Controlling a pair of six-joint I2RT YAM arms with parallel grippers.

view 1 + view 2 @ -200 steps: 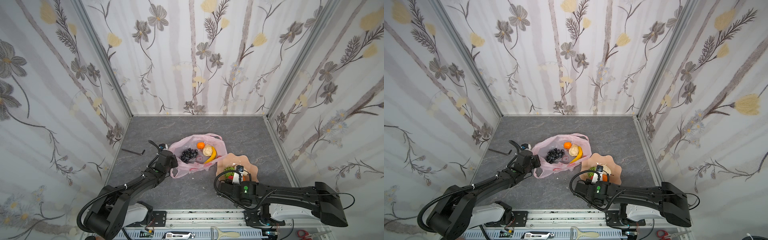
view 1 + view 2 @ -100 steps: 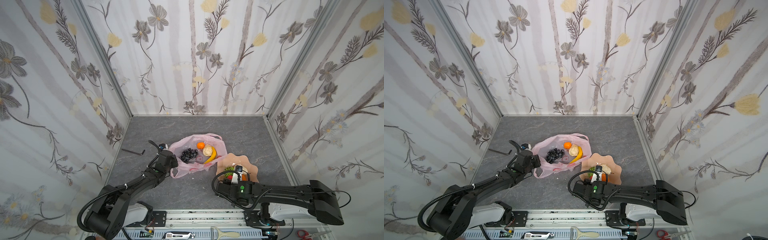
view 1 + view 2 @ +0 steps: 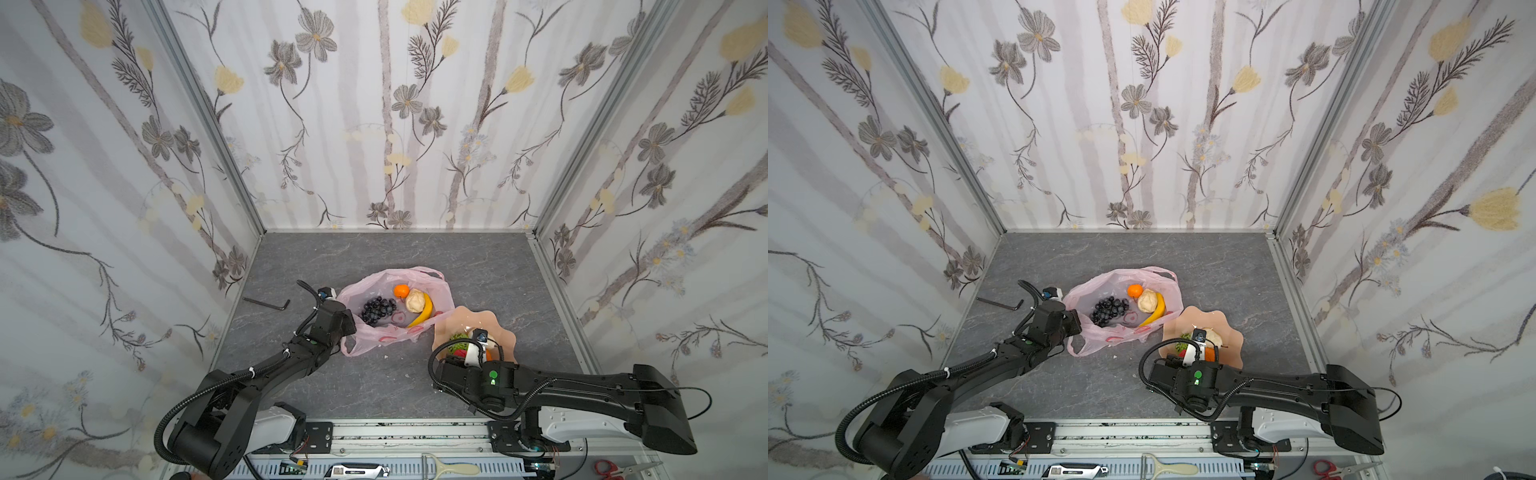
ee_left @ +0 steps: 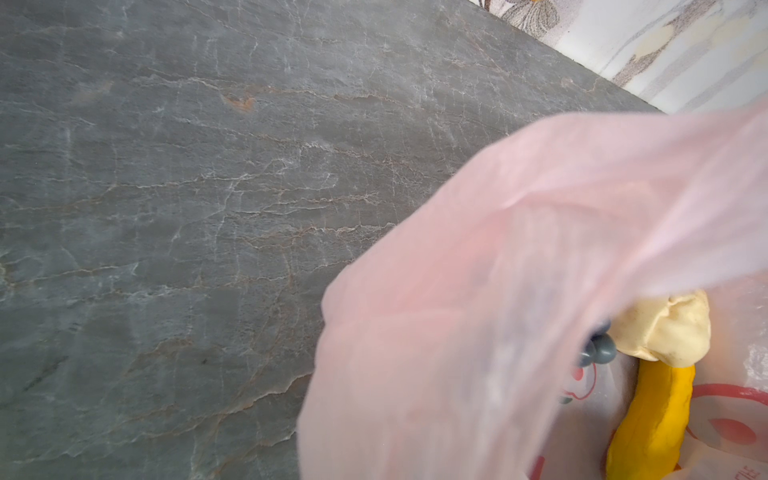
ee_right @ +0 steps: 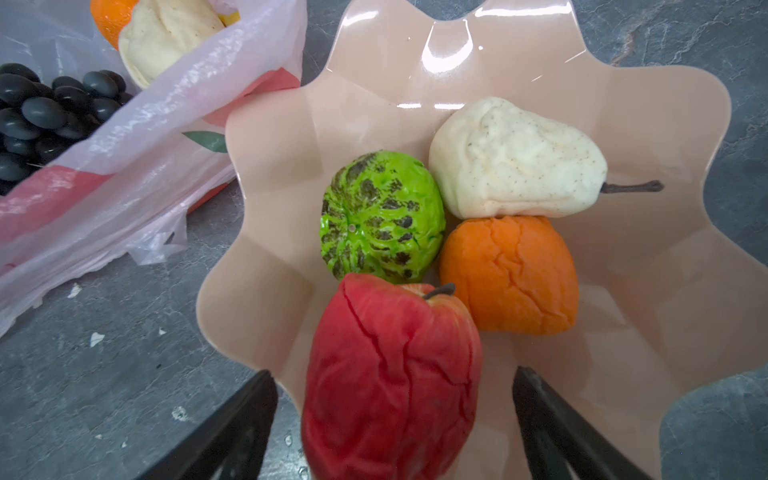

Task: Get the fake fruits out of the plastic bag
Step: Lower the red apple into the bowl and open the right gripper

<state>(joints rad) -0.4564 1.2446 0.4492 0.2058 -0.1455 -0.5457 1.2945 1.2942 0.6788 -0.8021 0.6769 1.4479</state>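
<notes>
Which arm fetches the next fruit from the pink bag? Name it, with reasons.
Right. The right gripper hangs over the peach wavy-edged dish, jaws open, the wrinkled red toy apple free between them. The left gripper is shut on the rim of the thin translucent pink plastic bag.

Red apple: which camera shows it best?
Right wrist view: the red apple fills the foreground in the peach dish, between the open fingers of the right gripper. Both top views show only a red sliver by the wrist. Left wrist view misses it.
</notes>
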